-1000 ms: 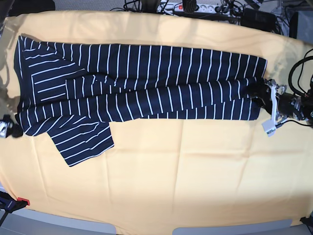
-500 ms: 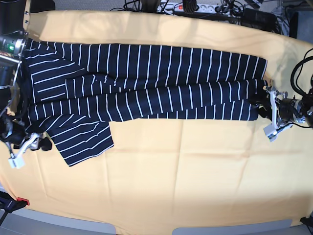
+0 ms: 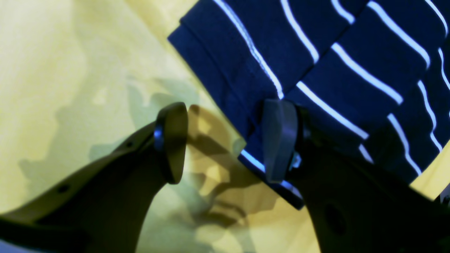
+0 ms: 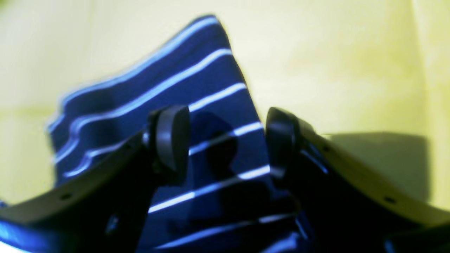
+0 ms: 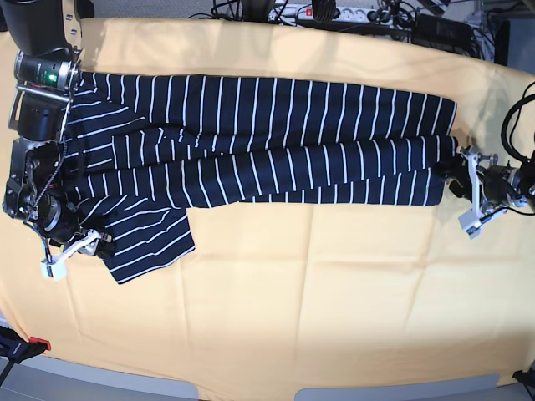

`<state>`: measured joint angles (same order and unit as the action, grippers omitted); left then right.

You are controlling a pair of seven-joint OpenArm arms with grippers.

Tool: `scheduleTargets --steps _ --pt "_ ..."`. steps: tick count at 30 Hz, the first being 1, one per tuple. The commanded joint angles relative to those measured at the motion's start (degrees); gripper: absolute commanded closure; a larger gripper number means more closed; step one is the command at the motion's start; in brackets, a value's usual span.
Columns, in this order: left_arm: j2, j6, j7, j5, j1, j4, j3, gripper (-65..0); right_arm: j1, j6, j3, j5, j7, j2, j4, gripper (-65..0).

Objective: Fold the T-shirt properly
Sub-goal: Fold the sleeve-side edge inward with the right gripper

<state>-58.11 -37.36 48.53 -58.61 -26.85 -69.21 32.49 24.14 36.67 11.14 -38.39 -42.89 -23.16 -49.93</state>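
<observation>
The T-shirt (image 5: 251,142), dark navy with thin white stripes, lies as a long band across the yellow cloth. One sleeve (image 5: 146,242) sticks out toward the front left. My left gripper (image 5: 469,190) is open at the shirt's right end. In the left wrist view the left gripper (image 3: 225,140) straddles the hem corner (image 3: 253,105), one finger (image 3: 279,140) over fabric and the other over bare cloth. My right gripper (image 5: 77,251) is open at the sleeve's left edge. In the right wrist view the right gripper (image 4: 226,140) hovers over the striped sleeve (image 4: 211,105).
A yellow cloth (image 5: 318,301) covers the table. Cables and a power strip (image 5: 351,12) run along the back edge. A red clamp (image 5: 38,342) sits at the front left corner. The right arm's body (image 5: 42,100) reaches over the shirt's left end.
My right arm has come in from the left edge over the shirt's left end, its gripper moving right to the sleeve. The left gripper has shifted slightly right. Both stay open.
</observation>
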Motion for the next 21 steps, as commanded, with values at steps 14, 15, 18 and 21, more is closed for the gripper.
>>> scheduleTargets --steps 14,15,18,21 --pt "0.35 -0.11 -1.81 -0.35 -1.27 -0.26 -0.81 -34.7 2.36 3.33 0.09 -20.37 -12.79 -1.79 -5.29 0.0" --pt "0.33 -0.11 -2.14 -0.33 -1.27 -0.26 -0.81 -34.7 2.34 3.33 0.09 -23.04 -16.17 -1.95 -7.13 0.0" --pt "0.33 -0.13 -2.25 -0.37 -1.29 -0.26 -0.81 -34.7 0.85 3.33 0.11 -32.7 -27.23 -2.69 -14.34 0.0" --pt "0.33 -0.39 -2.25 -0.37 -1.29 -0.26 -0.81 -34.7 -3.63 3.33 0.15 -44.3 -35.21 -4.11 -23.52 0.0"
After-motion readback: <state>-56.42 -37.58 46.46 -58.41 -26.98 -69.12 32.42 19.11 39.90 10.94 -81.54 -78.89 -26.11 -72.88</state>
